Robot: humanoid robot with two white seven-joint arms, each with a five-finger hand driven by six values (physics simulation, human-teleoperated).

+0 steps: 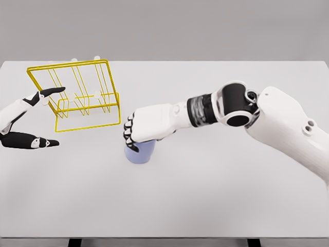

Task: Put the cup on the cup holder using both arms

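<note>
Nearest you, the cup (139,152) stands upright on the tabletop (205,206), just right of and in front of the cup holder (77,95). Your right hand (138,131) sits on top of it, fingers (128,140) curled down over the rim, apparently to grip it from above (the hand hides the opening, so you cannot tell what is inside). Left of the holder, your left hand (25,123) hangs with fingers spread, holding nothing, one fingertip near the yellow wire frame, likely ready to steady it. The holder's pegs carry nothing.
</note>
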